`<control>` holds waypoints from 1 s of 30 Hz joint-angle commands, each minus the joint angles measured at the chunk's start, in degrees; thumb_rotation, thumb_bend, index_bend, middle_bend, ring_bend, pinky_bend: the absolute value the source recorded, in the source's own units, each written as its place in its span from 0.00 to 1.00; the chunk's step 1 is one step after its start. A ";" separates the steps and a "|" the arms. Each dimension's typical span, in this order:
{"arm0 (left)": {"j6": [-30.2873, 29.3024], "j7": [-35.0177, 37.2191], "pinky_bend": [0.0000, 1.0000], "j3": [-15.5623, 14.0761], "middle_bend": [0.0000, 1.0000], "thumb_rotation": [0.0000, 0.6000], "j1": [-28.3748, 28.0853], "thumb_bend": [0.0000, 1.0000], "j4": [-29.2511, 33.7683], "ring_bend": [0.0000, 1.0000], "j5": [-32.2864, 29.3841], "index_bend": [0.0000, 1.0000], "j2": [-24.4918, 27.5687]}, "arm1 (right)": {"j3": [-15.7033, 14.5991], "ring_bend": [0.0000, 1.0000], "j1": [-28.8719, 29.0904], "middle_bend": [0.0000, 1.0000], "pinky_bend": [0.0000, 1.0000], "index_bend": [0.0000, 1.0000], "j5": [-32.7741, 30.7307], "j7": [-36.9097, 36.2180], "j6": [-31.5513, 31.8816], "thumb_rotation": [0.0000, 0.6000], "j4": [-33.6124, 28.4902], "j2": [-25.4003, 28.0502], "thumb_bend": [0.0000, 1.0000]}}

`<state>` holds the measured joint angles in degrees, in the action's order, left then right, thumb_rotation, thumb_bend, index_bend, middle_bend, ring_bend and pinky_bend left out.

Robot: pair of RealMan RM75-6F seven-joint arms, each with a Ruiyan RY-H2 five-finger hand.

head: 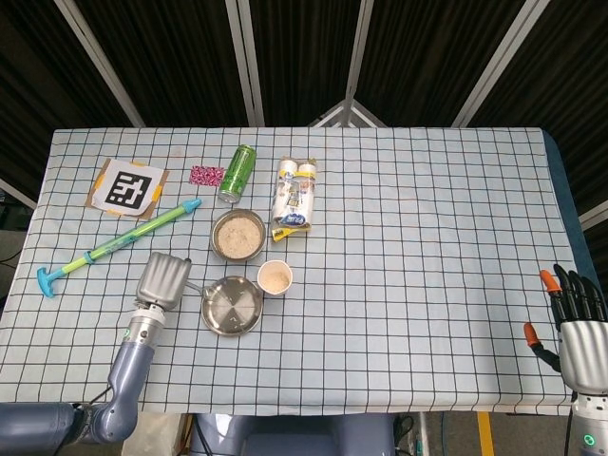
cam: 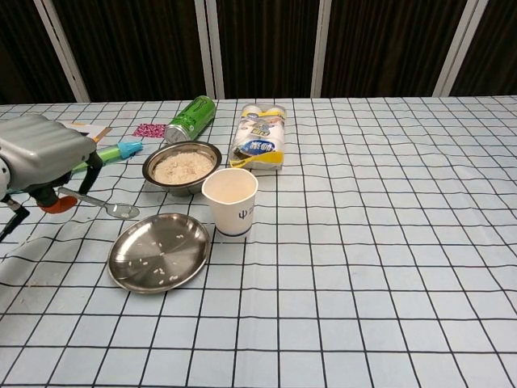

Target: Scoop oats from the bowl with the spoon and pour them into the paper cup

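Note:
A steel bowl of oats (head: pixel 238 235) (cam: pixel 182 166) sits left of centre, and the white paper cup (head: pixel 275 277) (cam: pixel 230 200) stands just in front of it to the right, with oats showing inside in the head view. My left hand (head: pixel 163 280) (cam: pixel 40 153) hovers left of both and pinches a metal spoon (head: pixel 194 287) (cam: pixel 105 206). The spoon lies roughly level, its bowl end pointing at the steel plate (head: pixel 232 305) (cam: pixel 160 251) and looking empty. My right hand (head: pixel 579 318) hangs off the table's near right corner, fingers apart, holding nothing.
A green can (head: pixel 237 173) (cam: pixel 190 118) lies behind the bowl beside a pack of small bottles (head: pixel 294 195) (cam: pixel 260 137). A green and blue plastic stick (head: pixel 119 244), a printed marker card (head: pixel 127 186) and a pink patch (head: pixel 205 175) lie at the far left. A few oat flakes dot the plate.

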<state>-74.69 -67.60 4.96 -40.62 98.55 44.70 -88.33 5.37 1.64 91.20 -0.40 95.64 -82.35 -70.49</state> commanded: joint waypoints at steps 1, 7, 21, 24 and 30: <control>0.67 -0.59 1.00 -0.44 1.00 1.00 -0.68 0.44 -2.01 1.00 -0.96 0.55 -1.94 | -0.01 0.00 -0.02 0.04 0.09 0.00 0.04 -0.03 0.06 1.00 0.06 -0.04 0.38; 1.30 -1.59 1.00 -0.68 1.00 1.00 -1.70 0.43 -4.54 1.00 -2.35 0.55 -5.09 | 0.00 0.00 -0.04 0.04 0.09 0.00 0.12 -0.13 0.20 1.00 0.19 -0.14 0.38; 0.43 0.52 1.00 1.05 1.00 1.00 -2.15 0.23 -5.37 1.00 -3.26 0.48 -7.52 | -0.02 0.00 -0.05 0.04 0.09 0.00 0.18 -0.09 0.26 1.00 0.26 -0.16 0.38; -0.11 3.53 1.00 1.57 1.00 1.00 -1.44 0.23 -3.72 1.00 -1.67 0.47 -5.89 | -0.04 0.00 -0.04 0.04 0.09 0.00 0.21 -0.07 0.25 1.00 0.26 -0.14 0.38; -3.01 13.50 0.99 1.34 0.94 1.00 2.07 0.23 1.16 0.96 5.94 0.42 -0.47 | -0.07 0.00 -0.04 0.04 0.09 0.00 0.17 -0.02 0.17 1.00 0.25 -0.13 0.38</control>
<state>-75.97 -58.56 6.47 -40.59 97.20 46.74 -91.64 5.29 1.60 91.37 -0.42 95.80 -82.10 -70.62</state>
